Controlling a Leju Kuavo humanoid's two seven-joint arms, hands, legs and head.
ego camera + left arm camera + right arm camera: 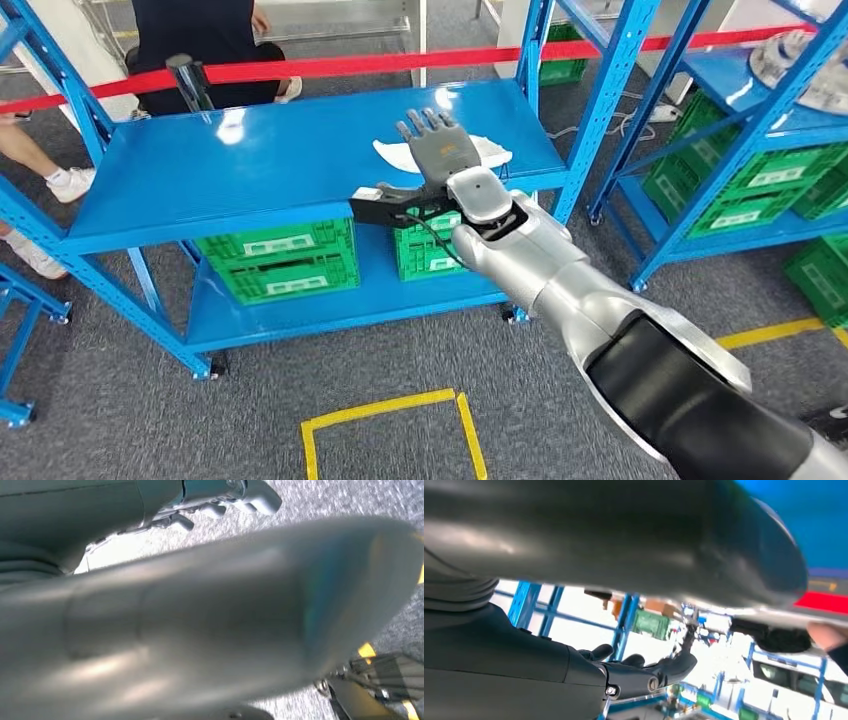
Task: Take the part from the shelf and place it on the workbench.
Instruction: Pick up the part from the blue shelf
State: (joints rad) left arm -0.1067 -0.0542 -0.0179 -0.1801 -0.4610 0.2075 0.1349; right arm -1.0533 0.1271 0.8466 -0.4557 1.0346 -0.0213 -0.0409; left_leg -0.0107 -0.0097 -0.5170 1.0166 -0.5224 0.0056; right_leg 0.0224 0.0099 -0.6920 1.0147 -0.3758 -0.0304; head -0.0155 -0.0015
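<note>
We see the right arm (600, 320) stretched fwd from lower right, its right hand (440, 150) flat over the top shelf (250, 170), palm down, fingers (425, 122) spread and pointing away from us. The black wrist camera mount sticks out toward the left by the shelf's front edge. The hand covers the middle of the part (495, 153); whether it's touching or just above, we can't tell. Nothing is gripped as far as we can see.

The part is white, flat and thin, w/ pale ends poking out on both sides of the hand. It lies on the blue top shelf, toward the right end, near the front edge.

Right wrist view: the right hand's dark fingers (659, 672) lie extended, w/ a big blurred dark shape above them, blue rack posts and green crates (651, 624) behind. Head view gives the green crates (280, 260) on the lower shelf, a red tape (400, 63) across the back, a person (205, 45) beyond it.

Left wrist view: the left hand (220, 505) over grey carpet, pale fingers loosely curled, holding nothing visible; open or closed, can't tell. A blurred silver shape crosses most of it.
</note>
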